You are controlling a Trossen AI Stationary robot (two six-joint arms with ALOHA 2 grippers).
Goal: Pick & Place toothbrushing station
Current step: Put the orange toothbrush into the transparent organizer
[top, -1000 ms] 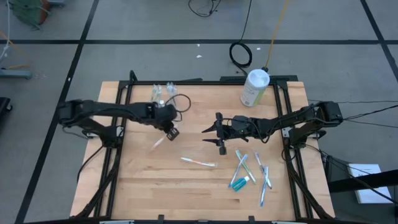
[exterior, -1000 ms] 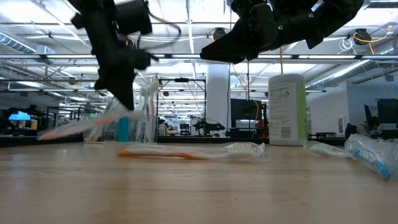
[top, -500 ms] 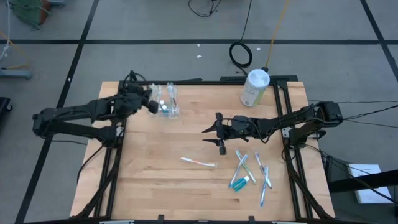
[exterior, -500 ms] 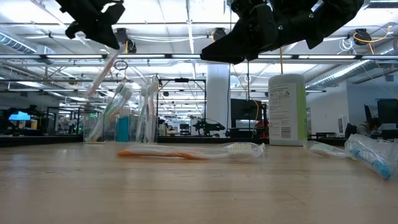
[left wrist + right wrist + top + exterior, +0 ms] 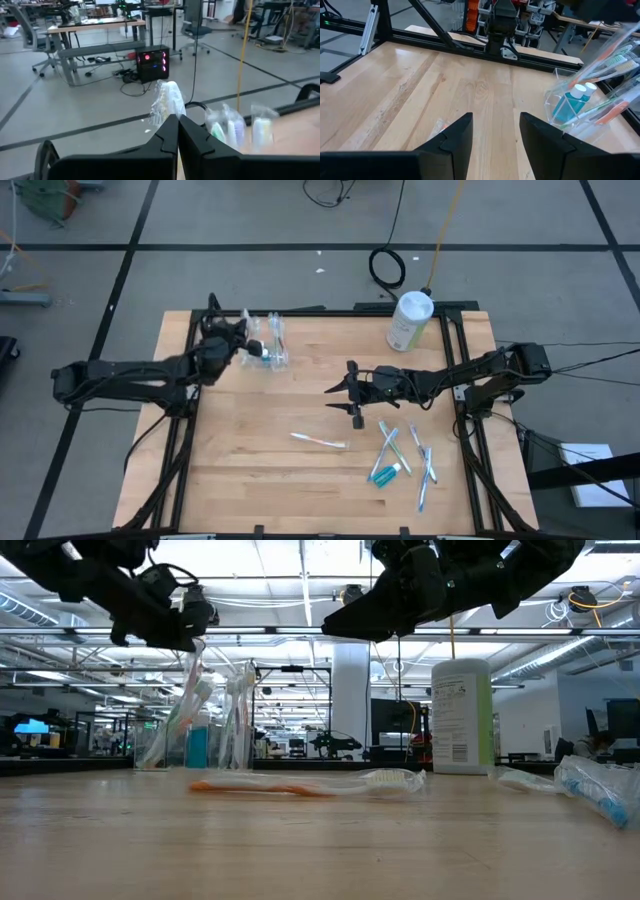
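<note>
I have the pale wooden surface (image 5: pixel 300 480) in view. The small clear plastic cup of toothbrushes and blue toothpaste tubes (image 5: pixel 270 345) stands near its far left corner. My left gripper (image 5: pixel 243 340) hovers just beside the cup's mouth, fingers pressed together on a wrapped pale toothbrush (image 5: pixel 167 100). My worry: releasing off-centre could drop the brush outside, or the arm could nudge the light cup over (it looks tippy). My right gripper (image 5: pixel 342 398) waits mid-surface, fingers spread, empty. One orange-handled toothbrush (image 5: pixel 320 442) and a loose cluster of toothbrushes and one tube lie near it; a careless sweep would scatter them.
</note>
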